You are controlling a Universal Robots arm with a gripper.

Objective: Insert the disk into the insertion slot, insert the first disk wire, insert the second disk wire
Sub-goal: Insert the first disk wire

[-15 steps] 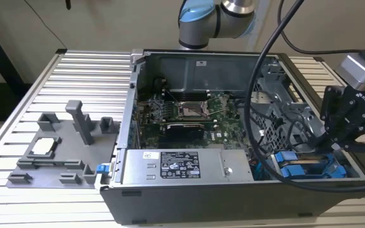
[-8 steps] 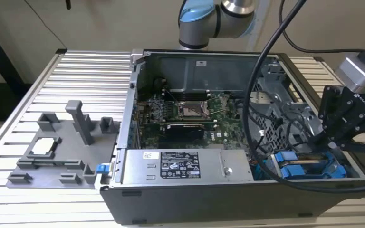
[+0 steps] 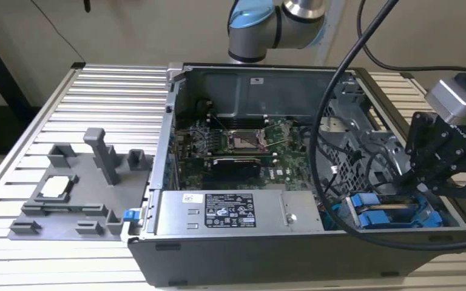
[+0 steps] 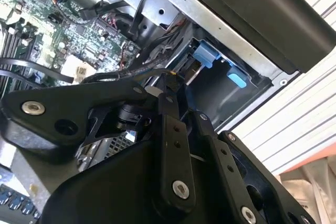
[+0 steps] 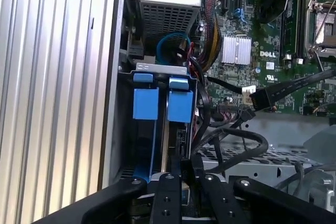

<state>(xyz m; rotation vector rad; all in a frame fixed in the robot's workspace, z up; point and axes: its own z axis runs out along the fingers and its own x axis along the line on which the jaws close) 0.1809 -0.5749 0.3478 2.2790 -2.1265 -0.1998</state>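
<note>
The pincer [image 5: 189, 162] is narrow, tips almost together; whether it pinches anything I cannot tell. Just ahead of it the disk [image 5: 179, 106] stands on edge in the slot [image 5: 160, 67], its long axis running straight away and its blue tab at the far end. Beyond is the supply box [image 3: 298, 213] with a white label [image 3: 229, 217] printed in black.

Black cables [image 3: 320, 151] arc right of centre in the exterior view, fencing the insertion slot [image 3: 403, 229] at lower right. Ribbed table [image 3: 111, 91] at upper left gives me room; grey fixtures [image 3: 63, 206] crowd lower left.
</note>
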